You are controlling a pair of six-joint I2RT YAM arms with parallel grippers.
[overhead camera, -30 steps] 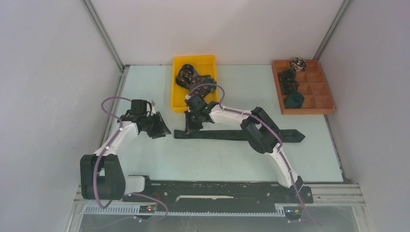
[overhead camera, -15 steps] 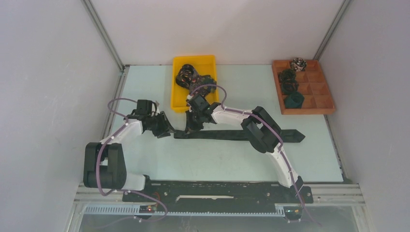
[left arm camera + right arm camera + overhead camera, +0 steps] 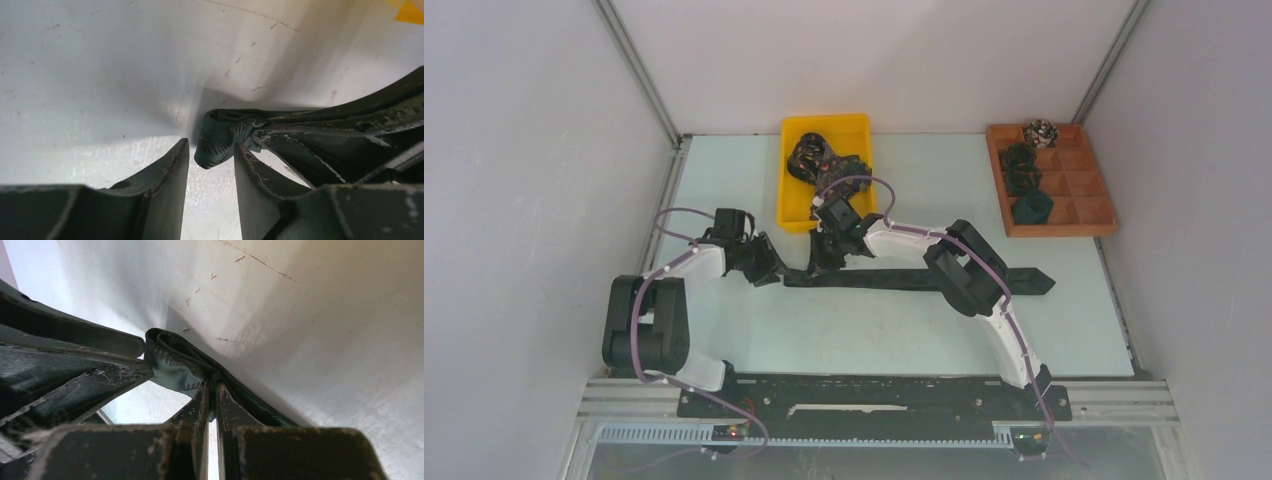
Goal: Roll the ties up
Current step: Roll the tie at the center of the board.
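A long dark tie (image 3: pixel 904 279) lies flat across the table, its left end folded over into a small curl (image 3: pixel 220 142). My right gripper (image 3: pixel 817 267) is shut on the tie just behind that fold (image 3: pixel 212 386); the curl (image 3: pixel 170 365) sticks out beyond its fingertips. My left gripper (image 3: pixel 775 272) is at the tie's left end and open. Its fingers (image 3: pixel 170 170) stand either side of the curl's tip (image 3: pixel 211 148) without closing on it. More ties (image 3: pixel 819 160) lie bunched in the yellow bin (image 3: pixel 796 205).
A wooden compartment tray (image 3: pixel 1086 215) at the back right holds several rolled ties (image 3: pixel 1024 180). The yellow bin sits right behind both grippers. White enclosure walls (image 3: pixel 544 150) stand on the left, back and right.
My left arm has swung right and brought its gripper up to the tie's folded end, jaws slightly wider. The right gripper and the tie have stayed put.
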